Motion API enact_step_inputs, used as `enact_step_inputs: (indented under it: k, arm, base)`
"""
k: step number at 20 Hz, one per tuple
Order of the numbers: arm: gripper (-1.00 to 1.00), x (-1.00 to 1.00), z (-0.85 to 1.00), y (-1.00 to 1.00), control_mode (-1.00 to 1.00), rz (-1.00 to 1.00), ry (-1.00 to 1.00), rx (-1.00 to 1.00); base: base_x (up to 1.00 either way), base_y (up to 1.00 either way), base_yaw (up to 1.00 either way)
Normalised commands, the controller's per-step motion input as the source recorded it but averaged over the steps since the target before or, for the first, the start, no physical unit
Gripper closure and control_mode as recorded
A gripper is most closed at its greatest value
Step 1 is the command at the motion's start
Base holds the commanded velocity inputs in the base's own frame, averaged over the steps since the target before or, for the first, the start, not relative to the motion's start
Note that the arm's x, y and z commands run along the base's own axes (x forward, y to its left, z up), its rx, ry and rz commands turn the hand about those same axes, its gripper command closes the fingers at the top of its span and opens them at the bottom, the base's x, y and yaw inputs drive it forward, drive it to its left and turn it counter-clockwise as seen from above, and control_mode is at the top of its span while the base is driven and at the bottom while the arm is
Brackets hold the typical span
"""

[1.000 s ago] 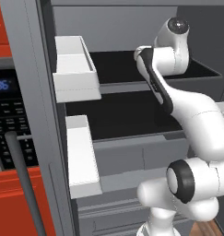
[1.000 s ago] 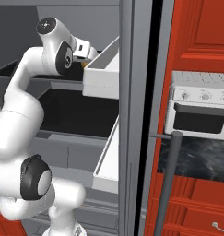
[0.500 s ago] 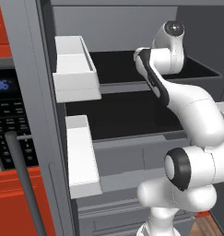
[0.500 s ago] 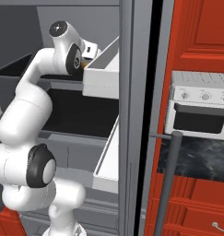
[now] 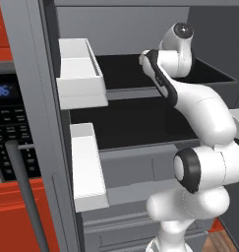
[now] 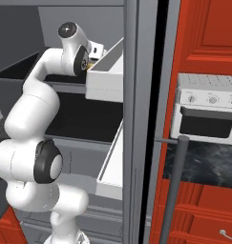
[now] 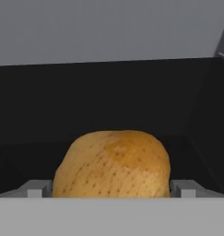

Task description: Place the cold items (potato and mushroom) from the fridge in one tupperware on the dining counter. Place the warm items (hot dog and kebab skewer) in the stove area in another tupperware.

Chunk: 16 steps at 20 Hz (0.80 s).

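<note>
Hand view has the potato (image 7: 112, 164) close up: a rounded, lumpy tan body with a browner patch on top and fine dark speckles over its skin. It lies on a smooth black shelf (image 7: 109, 106) with a dark back wall and plain grey above. The gripper (image 7: 112, 188) stands spread wide, one pale tip on each side of the potato; whether they touch it I cannot tell. Left base view shows the glossy white arm (image 5: 190, 101) reaching over the upper black shelf of the open fridge, beside boxy white door bins (image 5: 80, 74).
</note>
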Motion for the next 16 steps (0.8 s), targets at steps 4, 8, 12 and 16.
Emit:
enact_step_inputs:
  k: [4, 8, 12, 16]
  arm:
    - [-1.0, 0.12, -0.35, 0.0, -1.0, 0.08, 0.0, -0.01]
    - [1.0, 0.0, -0.38, 0.0, -1.0, 0.03, 0.0, -0.03]
    - [1.0, -0.03, -0.04, 0.01, -1.0, 0.0, 0.0, 0.0]
    - [1.0, -0.64, 0.0, 0.0, -1.0, -0.01, -0.11, 0.03]
  base:
    - [0.0, 0.0, 0.0]
    - [0.0, 0.0, 0.0]
    - [0.0, 0.0, 0.0]
    - [0.0, 0.0, 0.0]
